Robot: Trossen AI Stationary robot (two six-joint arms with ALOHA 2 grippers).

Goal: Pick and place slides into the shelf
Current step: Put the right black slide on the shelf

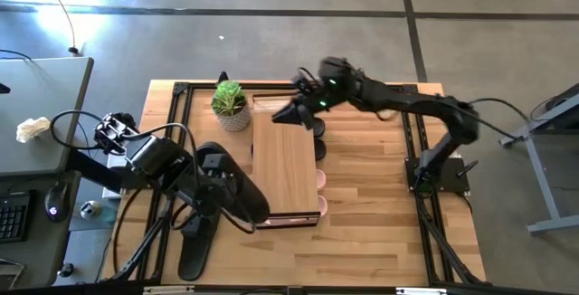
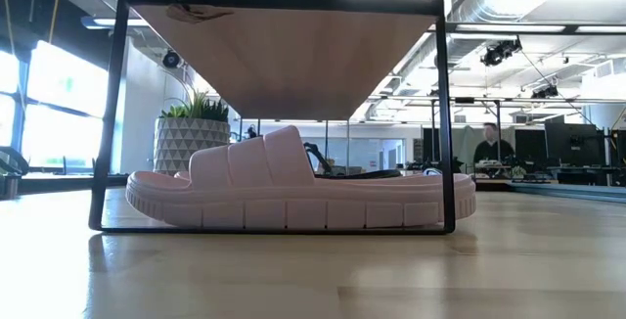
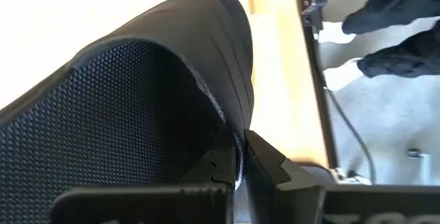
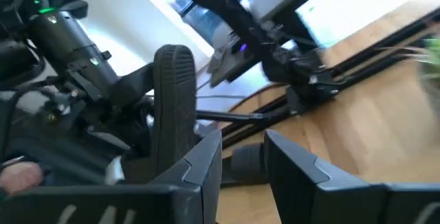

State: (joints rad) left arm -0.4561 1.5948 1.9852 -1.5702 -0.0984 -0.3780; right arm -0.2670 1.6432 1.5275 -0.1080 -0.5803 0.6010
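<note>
My left gripper [image 1: 210, 170] is shut on a matte black slide [image 1: 242, 194] just left of the shelf's near end. The light-wood shelf [image 1: 285, 164] stands mid-table. Two pale pink slides [image 1: 321, 195] lie on its lower tier, and one fills the low view [image 2: 293, 187]. A second black slide [image 1: 194, 243] lies on the table near the left front edge. More black slides [image 1: 317, 139] show at the shelf's right side. My right gripper [image 1: 291, 114] hovers open over the shelf top's far end, holding nothing. My left gripper pinches the black slide's side rim [image 3: 234, 138] between its two fingers [image 3: 268, 159], beside the textured footbed. The slide is lifted clear of the table. In the right wrist view it stands on edge [image 4: 172, 100] with its ribbed sole showing.
A potted plant [image 1: 231, 105] stands at the shelf's far left corner. Black frame rails [image 1: 176, 105] run along the table's left, far and right sides. Bare tabletop [image 1: 380, 204] lies right of the shelf. A desk with clutter [image 1: 36, 132] sits beyond the left edge.
</note>
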